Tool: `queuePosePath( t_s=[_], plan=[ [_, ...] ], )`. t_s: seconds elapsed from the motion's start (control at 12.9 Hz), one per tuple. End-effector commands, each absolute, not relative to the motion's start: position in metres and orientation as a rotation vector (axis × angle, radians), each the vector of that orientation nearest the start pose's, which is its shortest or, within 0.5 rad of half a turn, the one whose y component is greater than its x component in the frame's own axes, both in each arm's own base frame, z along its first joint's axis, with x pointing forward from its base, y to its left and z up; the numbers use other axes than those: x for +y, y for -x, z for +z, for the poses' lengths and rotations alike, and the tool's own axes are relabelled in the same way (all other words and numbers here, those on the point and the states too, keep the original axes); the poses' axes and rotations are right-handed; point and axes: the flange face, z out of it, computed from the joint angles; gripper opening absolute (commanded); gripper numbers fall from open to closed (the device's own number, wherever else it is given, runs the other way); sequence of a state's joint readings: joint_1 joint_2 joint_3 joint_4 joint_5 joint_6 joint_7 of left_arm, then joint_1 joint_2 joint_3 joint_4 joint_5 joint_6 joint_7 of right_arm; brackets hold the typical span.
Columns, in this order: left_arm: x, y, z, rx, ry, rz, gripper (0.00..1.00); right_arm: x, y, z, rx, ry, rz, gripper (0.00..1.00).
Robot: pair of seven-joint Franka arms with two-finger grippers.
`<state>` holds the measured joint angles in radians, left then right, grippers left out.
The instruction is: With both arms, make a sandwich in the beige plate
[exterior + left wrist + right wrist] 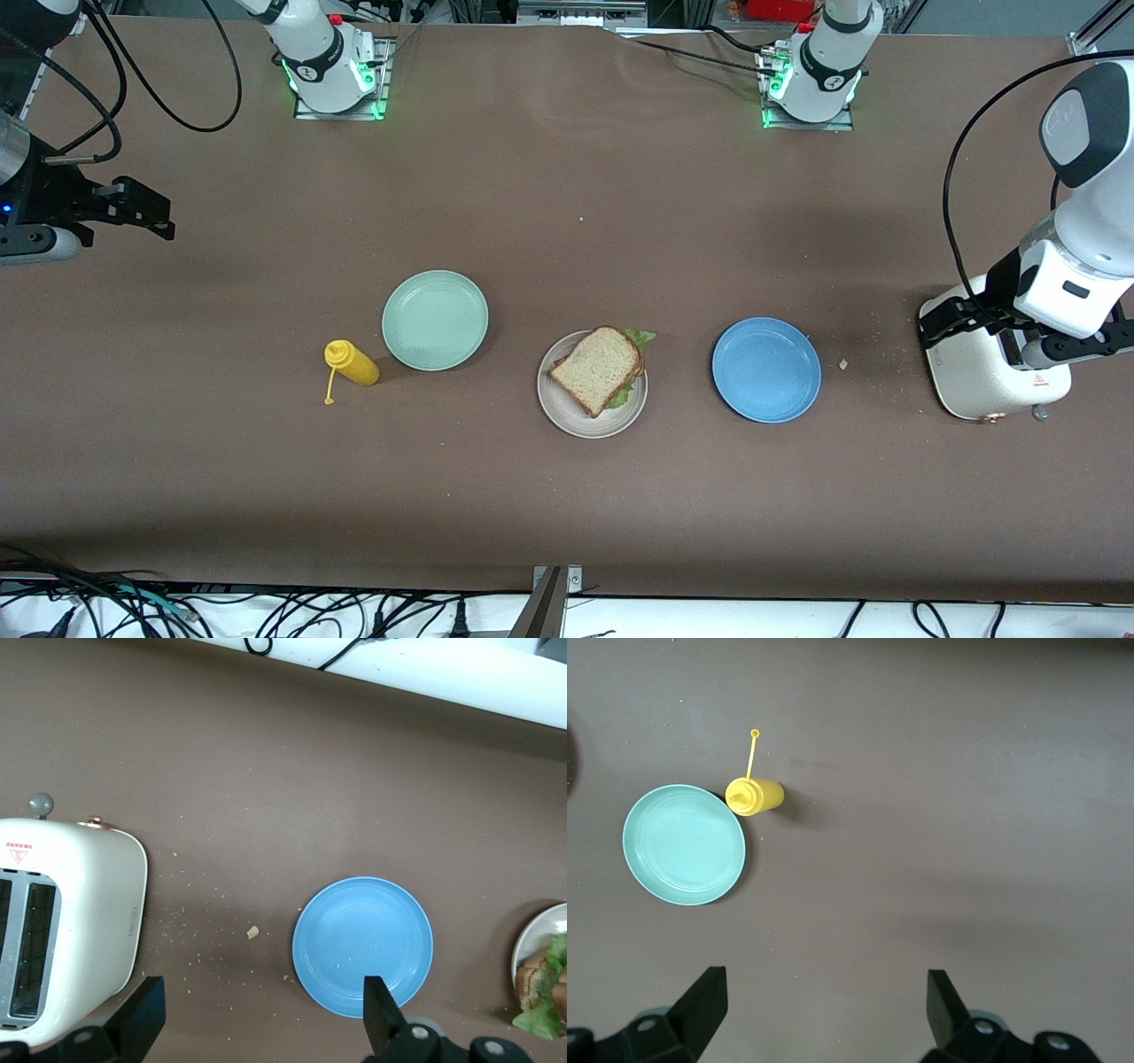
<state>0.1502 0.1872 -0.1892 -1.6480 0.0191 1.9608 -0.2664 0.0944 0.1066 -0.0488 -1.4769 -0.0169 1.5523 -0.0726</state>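
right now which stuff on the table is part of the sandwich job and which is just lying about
Part of the job:
- sandwich, stacked on the beige plate
- left gripper, open, over the toaster's end of the table
- right gripper, open, over bare table at its own end

Just lying about:
- mint-green plate
- blue plate
- yellow mustard bottle
- white toaster

Colours on matte brown tabletop (567,496).
Round beige plate (576,424) under tan, brown-crusted bread slice (598,368) with ruffled green lettuce (640,338); round mint-green plate (435,320); round blue plate (766,369); yellow plastic squeeze bottle (353,363); glossy cream-white toaster (974,372).
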Motion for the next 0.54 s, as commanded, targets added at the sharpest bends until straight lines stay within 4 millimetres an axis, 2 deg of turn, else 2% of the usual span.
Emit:
queuePosePath(
  t_s=[0.0, 0.47],
  plan=[
    [-0.013, -0.622, 0.519, -0.334, 3.171, -0.187, 0.99, 0.026, -0.583, 0.609, -0.166, 3.174, 0.037, 1.0],
    [-0.003, -0.625, 0.52, -0.334, 3.169, -0.196, 1.0, 0.026, -0.583, 0.609, -0.166, 3.174, 0.037, 1.0]
  ],
)
